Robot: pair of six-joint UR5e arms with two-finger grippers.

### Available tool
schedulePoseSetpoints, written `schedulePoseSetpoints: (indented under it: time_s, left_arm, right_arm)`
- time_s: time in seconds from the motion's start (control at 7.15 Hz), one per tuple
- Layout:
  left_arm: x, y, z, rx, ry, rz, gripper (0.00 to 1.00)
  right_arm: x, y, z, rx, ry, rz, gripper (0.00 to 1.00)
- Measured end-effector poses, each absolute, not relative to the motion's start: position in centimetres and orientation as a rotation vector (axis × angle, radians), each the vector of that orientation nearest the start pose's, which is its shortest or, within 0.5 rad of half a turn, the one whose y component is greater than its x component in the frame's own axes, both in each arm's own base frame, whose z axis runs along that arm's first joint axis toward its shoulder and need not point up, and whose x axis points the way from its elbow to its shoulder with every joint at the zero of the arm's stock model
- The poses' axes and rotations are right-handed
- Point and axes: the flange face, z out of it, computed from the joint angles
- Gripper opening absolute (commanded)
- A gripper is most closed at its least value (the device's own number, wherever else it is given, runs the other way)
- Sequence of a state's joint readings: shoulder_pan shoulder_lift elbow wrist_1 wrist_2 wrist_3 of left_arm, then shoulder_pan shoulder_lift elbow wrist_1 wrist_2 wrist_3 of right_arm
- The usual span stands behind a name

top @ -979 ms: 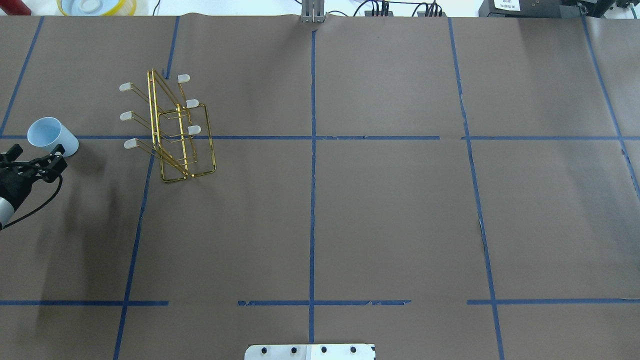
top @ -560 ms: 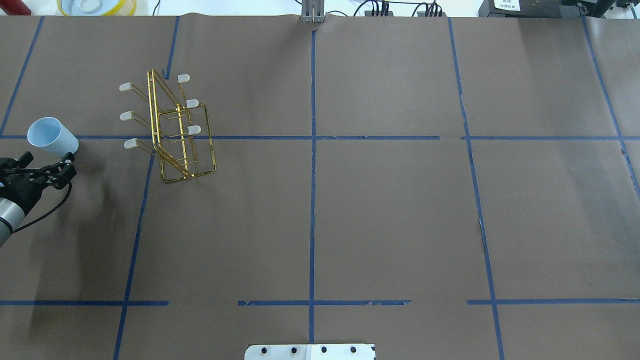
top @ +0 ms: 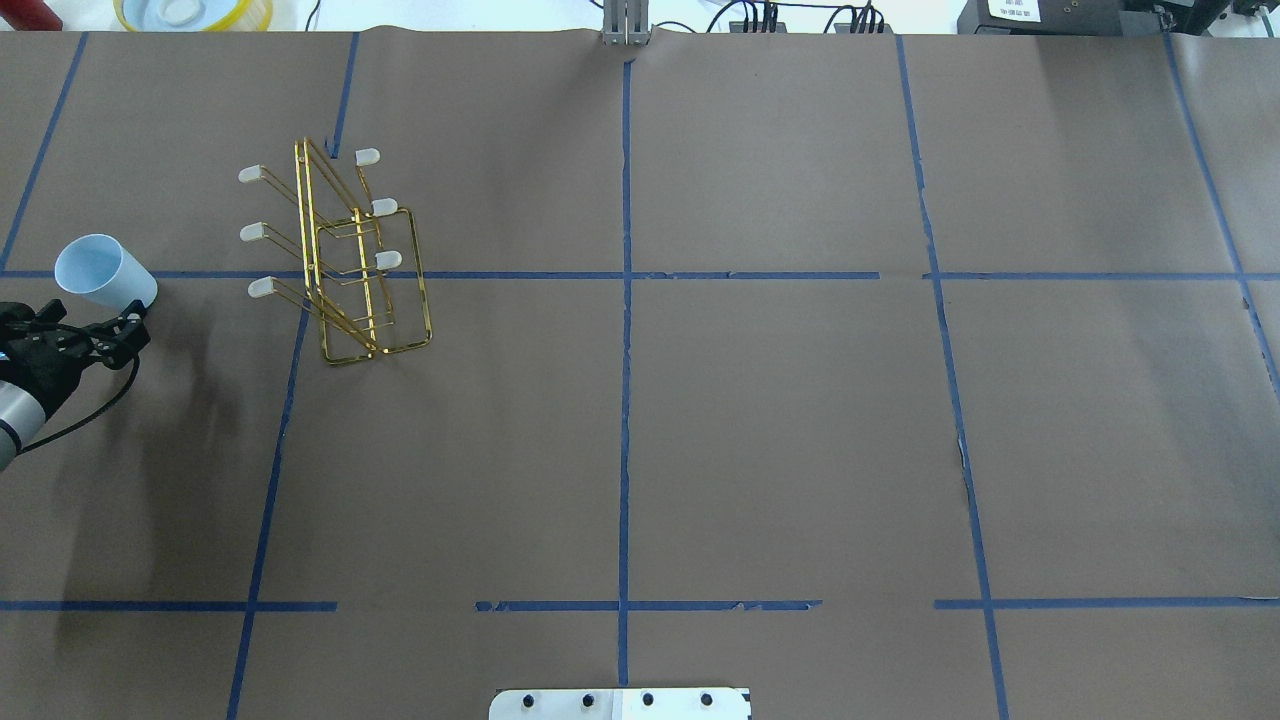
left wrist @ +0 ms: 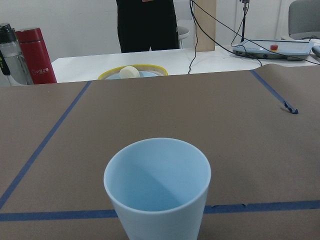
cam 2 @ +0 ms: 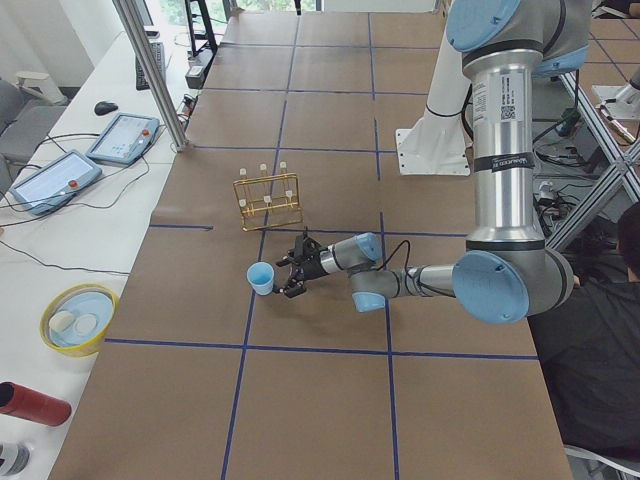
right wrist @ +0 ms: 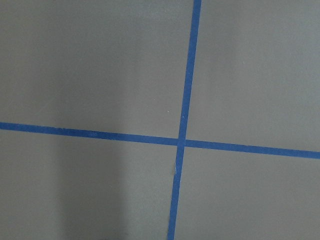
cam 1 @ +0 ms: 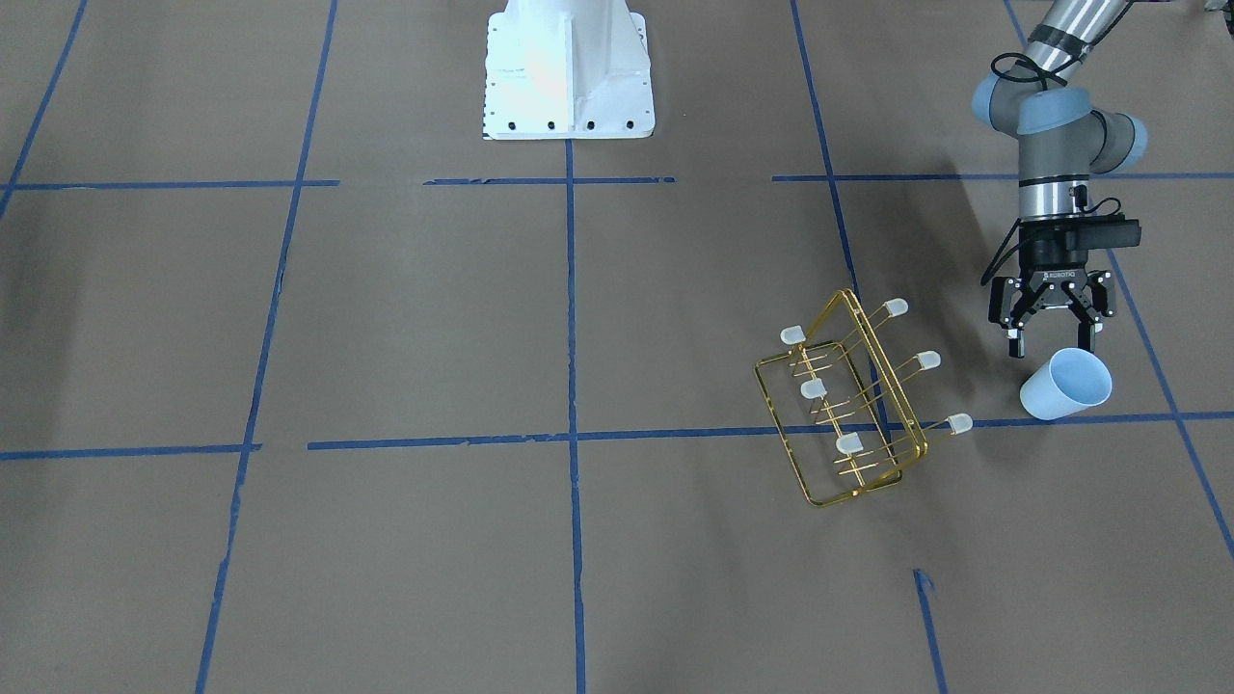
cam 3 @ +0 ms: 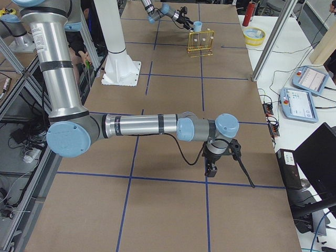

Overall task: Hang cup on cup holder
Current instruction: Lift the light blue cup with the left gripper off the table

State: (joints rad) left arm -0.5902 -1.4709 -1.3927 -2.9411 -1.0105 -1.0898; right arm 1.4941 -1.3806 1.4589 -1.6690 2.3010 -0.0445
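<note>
Exterior front-facing view: fingers spread behind the cup

Left gripper [cam 1: 1051, 349] has its fingers apart and grips nothing. The cup [cam 1: 1065, 384] stands upright (mouth up) just ahead of the fingertips. The cup holder [cam 1: 848, 405] is off to this gripper's right, apart from it. Right gripper [cam 3: 211, 169]: fingers apart.

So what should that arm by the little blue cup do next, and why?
Probably ease the left gripper forward until its open fingers straddle the cup. The cup stands upright, unheld, just beyond the fingertips, so closing now would likely miss it.
</note>
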Motion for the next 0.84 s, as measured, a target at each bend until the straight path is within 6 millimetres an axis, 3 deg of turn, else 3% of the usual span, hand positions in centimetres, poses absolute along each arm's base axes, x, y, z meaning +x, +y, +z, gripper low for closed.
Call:
schedulePoseSetpoints:
  time_s: [0.42, 0.84]
  left_arm:
    - [27.4, -44.4, 64.3, 0.974, 0.655, -0.44, 1.0]
    - [28.0, -46.5, 65.3, 0.974, 0.628, -0.457, 0.98]
  right_arm:
    - [2.3, -57.3, 62.5, -0.031, -0.73, -0.108, 1.0]
    - [2.3, -57.3, 62.5, -0.031, -0.73, -0.108, 1.0]
